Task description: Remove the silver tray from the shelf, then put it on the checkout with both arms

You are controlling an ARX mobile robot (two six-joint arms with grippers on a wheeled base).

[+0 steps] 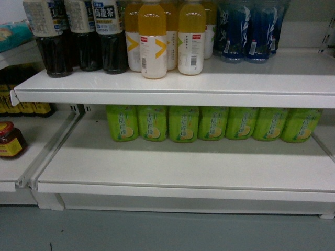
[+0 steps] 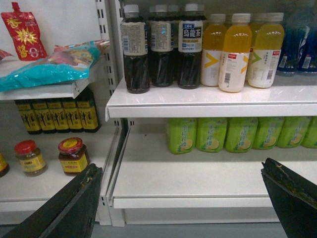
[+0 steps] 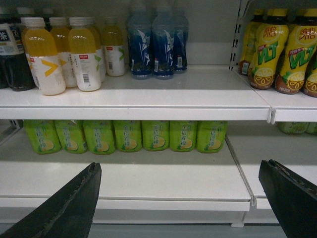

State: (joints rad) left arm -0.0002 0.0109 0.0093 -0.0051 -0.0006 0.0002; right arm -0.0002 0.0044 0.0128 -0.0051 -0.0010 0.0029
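The shelf [image 1: 172, 86] is white metal, two boards with a front lip, above a grey floor [image 1: 157, 230]. On the upper board, toward 11 o'clock in the head view, stand dark tea bottles [image 1: 84, 36] whose labels carry Chinese characters — too small to read with certainty. Beside them are orange-yellow juice bottles [image 1: 172, 39] with white labels, a yellow chevron and a barcode, and at 1 o'clock blue water bottles [image 1: 251, 31]. On the lower board a row of green bottles [image 1: 209, 123] with a lemon picture stands against the back; the front of that board is bare white.

The left wrist view adds a red-lidded jar [image 2: 73, 156], small dark sauce bottles [image 2: 54, 116] and a teal snack bag [image 2: 49, 64] on the neighbouring bay at 9 o'clock. The right wrist view shows yellow bottles lettered "VLT" [image 3: 267, 49] at 2 o'clock.

The left pincer [image 2: 181, 198] is released — its dark fingers [image 2: 74, 208] stand wide apart, grasping nothing. The right pincer [image 3: 178, 198] is likewise spread wide. The silver tray appears in no view.
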